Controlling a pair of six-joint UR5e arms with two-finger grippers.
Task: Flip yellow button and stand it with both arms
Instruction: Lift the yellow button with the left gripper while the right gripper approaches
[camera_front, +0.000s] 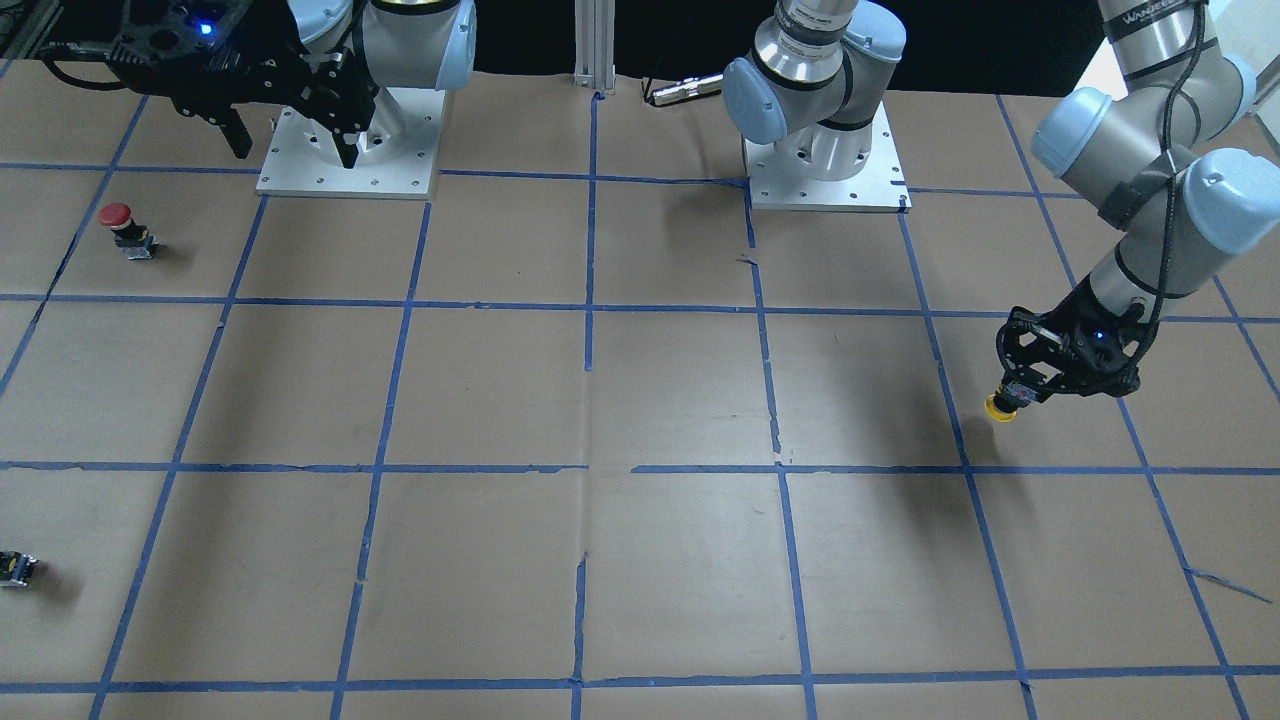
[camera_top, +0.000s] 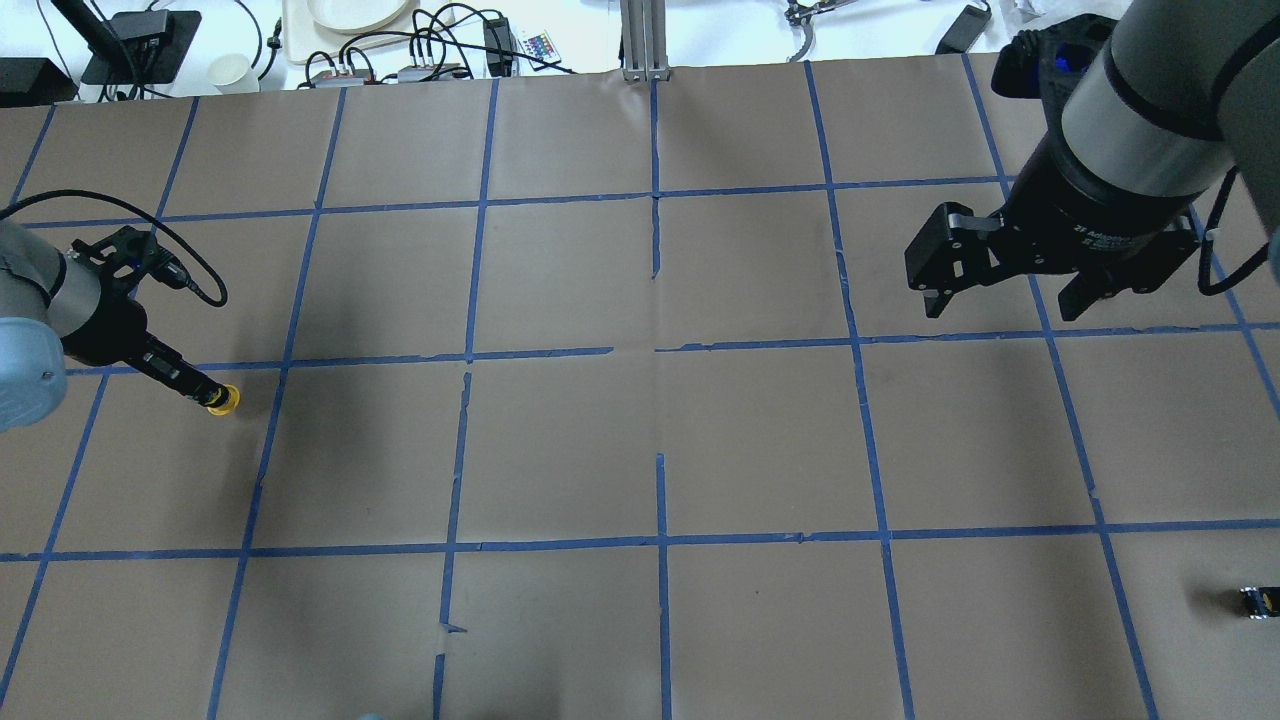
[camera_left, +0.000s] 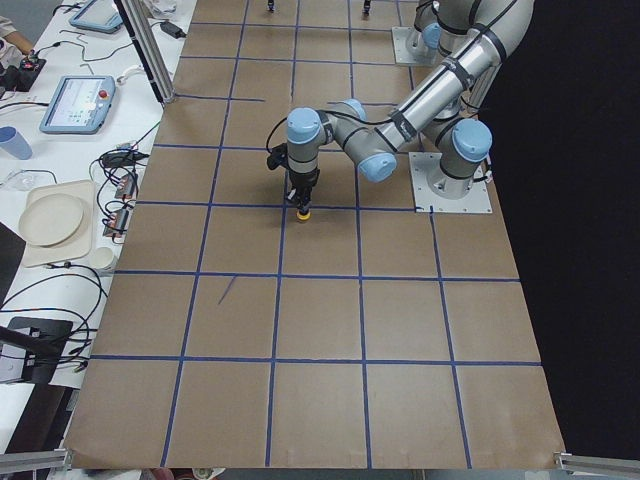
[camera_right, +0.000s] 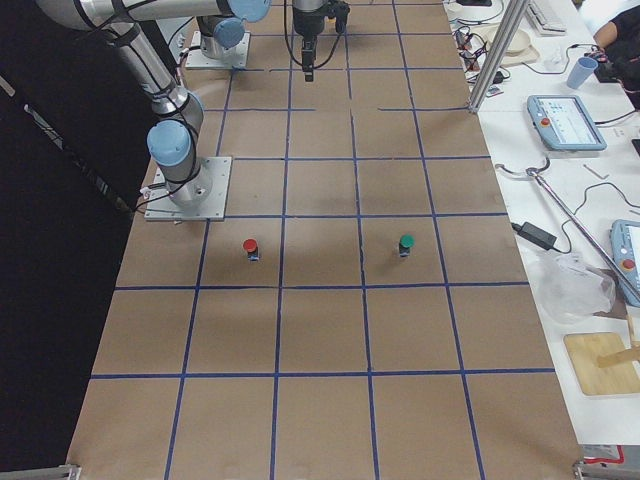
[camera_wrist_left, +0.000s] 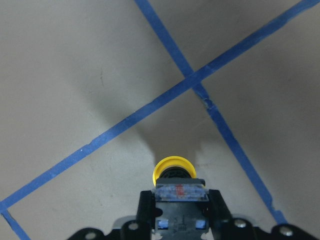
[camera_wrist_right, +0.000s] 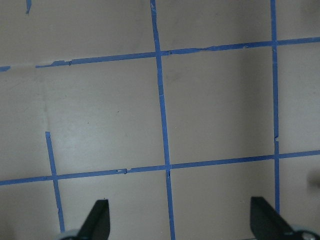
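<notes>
Two grippers, one load. Front-facing view: the left gripper (camera_front: 1028, 388) is clamped on the body of the yellow button (camera_front: 1003, 408), with the cap pointing down at the table (camera_front: 680, 400) and the long axis near vertical. The cap is clear of the paper. The right gripper (camera_front: 295, 150) hangs out over the table, jaws spread wide and holding nothing.

Overhead view: the button sits at the table's left end, just beside a blue tape line (camera_top: 330, 358), and the right arm is well apart at the other end.

Left wrist view: the cap juts out beyond the fingertips.

My judgement is that the right arm must cross over to receive it.
</notes>
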